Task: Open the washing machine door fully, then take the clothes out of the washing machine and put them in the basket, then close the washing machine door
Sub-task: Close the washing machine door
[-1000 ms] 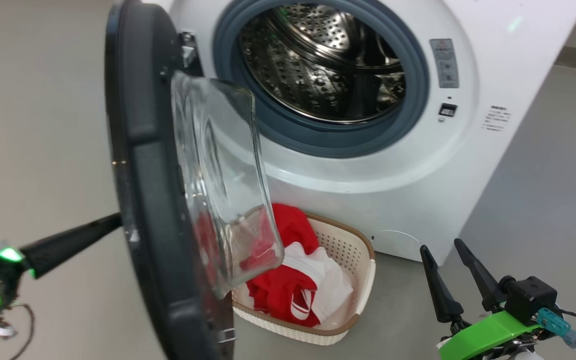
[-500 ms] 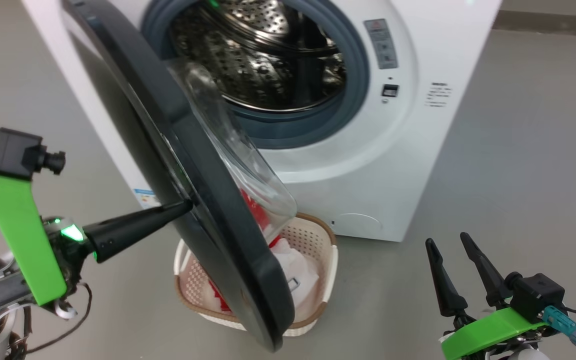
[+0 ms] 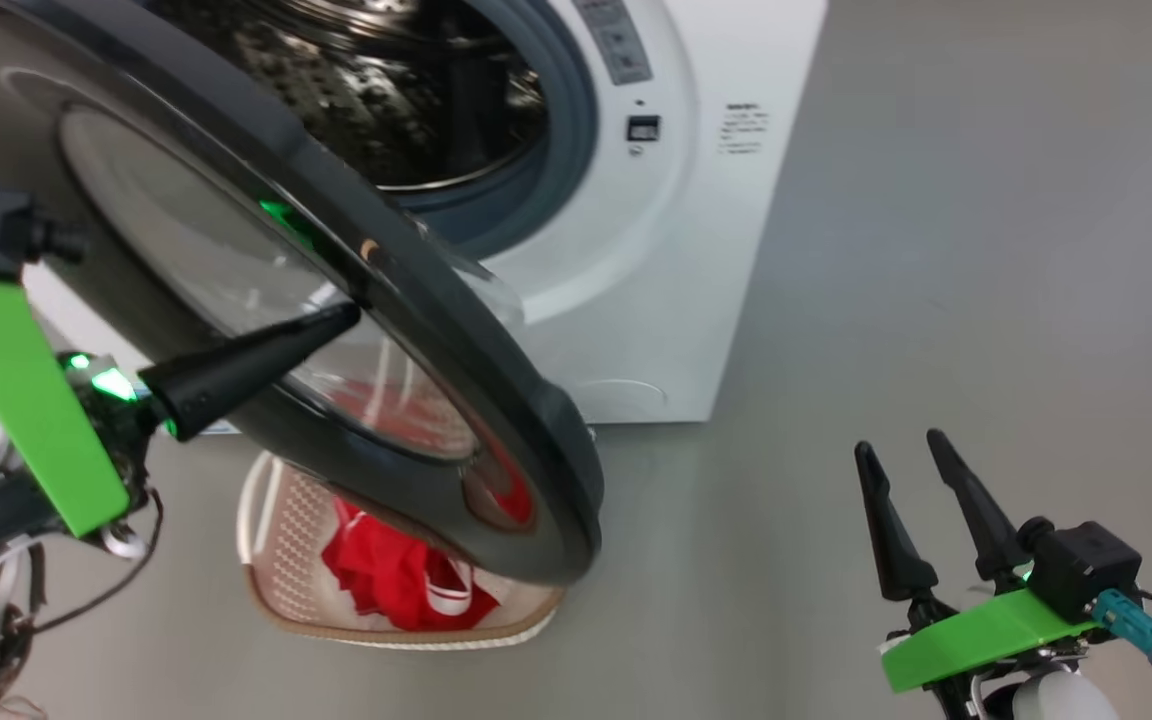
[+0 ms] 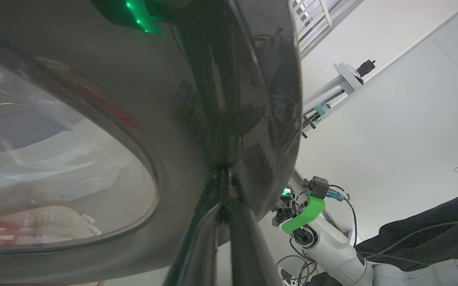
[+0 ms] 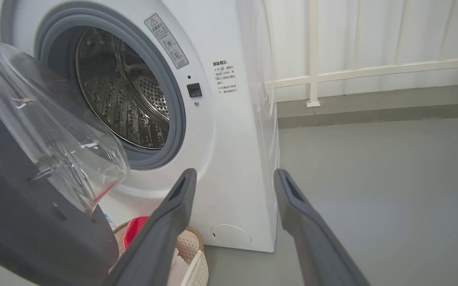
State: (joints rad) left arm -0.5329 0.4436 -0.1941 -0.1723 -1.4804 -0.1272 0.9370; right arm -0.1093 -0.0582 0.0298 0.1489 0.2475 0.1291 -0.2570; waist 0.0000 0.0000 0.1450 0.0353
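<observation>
At the upper left, machine: a big white front-loading washing machine stands on the smooth grey floor. Its round opening is uncovered, with a grey rubber ring around a perforated steel drum.
Door: the large round door, with a wide glossy black rim and a clear bulging glass centre, stands partly swung out from the opening. Its outer face is turned toward the robot's left side. In the head view its lower edge hangs in front of the basket.
Left claw: the left claw has its two long dark fingers pressed together with nothing between them. The tip touches the door's outer face where the black rim meets the glass. The left wrist view shows the same closed fingers meeting the glossy rim.
Right claw: the right claw has its fingers spread wide apart and is empty. It is held low at the robot's right, well apart from the door and basket, and points toward the machine's white front.
Basket: the small cream-white perforated plastic basket, with a brown woven-look rim, sits on the floor just in front of the machine, below the door.
Clothes: the bright red fabric clothes with white trim lie inside the basket. Part of them shows red through the door's glass.
Background: a white railing runs behind the machine in the right wrist view.
</observation>
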